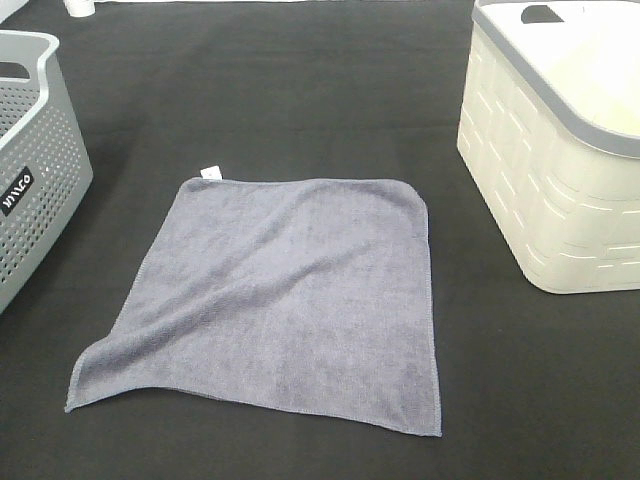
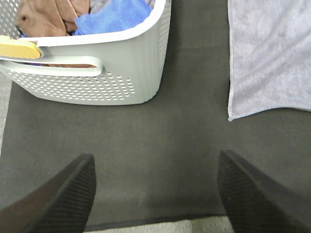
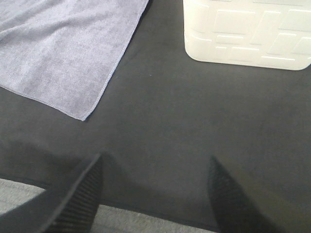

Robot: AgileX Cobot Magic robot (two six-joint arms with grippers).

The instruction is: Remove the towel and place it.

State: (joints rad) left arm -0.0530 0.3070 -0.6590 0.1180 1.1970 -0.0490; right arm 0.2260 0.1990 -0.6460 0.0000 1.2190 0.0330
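Lying flat on the black mat, the towel sits between cream basket and grey perforated basket holding brown and blue cloths. Left gripper and right gripper spread wide, empty, off towel.
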